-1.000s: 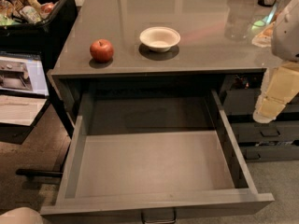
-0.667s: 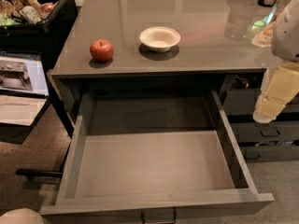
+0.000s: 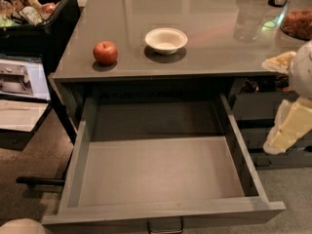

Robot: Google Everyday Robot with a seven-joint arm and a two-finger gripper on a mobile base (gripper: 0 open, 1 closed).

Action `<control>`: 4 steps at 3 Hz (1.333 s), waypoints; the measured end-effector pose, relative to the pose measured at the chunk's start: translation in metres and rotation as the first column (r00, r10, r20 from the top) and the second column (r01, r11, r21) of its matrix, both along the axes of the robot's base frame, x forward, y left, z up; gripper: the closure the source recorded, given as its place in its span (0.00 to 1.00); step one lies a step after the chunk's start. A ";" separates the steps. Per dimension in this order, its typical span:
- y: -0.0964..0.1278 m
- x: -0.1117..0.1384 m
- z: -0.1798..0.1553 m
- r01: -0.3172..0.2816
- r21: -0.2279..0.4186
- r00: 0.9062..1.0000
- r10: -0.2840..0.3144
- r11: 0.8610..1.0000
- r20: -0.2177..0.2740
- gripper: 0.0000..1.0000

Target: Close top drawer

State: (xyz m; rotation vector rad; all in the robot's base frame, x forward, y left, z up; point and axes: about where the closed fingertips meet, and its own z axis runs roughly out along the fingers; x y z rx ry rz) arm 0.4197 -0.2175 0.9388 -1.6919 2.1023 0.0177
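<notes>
The top drawer [image 3: 163, 213] stands pulled far out from under the grey countertop [image 3: 195, 62]. Its wide grey tray [image 3: 161, 169] is empty. A small metal pull handle [image 3: 165, 225] shows at the middle of the drawer front, at the bottom edge of the view. My gripper [image 3: 288, 128] is at the right edge of the view, a cream-coloured part hanging beside and above the drawer's right wall, apart from it. The white arm [image 3: 302, 69] is above it.
A red apple [image 3: 105, 52] and a white bowl [image 3: 165, 40] sit on the countertop above the drawer. A clear glass [image 3: 248, 18] and a dish of brown food [image 3: 298, 23] stand at the back right. A black bin of snacks [image 3: 34, 11] is at the left. Narrower drawers [image 3: 256, 106] are at the right.
</notes>
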 end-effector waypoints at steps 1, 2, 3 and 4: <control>-0.010 -0.015 -0.046 -0.012 0.134 0.999 0.008 0.991 0.031 0.00; -0.011 -0.026 -0.090 -0.033 0.274 0.998 0.018 0.961 0.057 0.00; -0.007 -0.034 -0.125 -0.078 0.382 0.994 0.045 0.921 0.096 0.00; -0.006 -0.034 -0.123 -0.123 0.373 0.988 0.079 0.920 0.131 0.00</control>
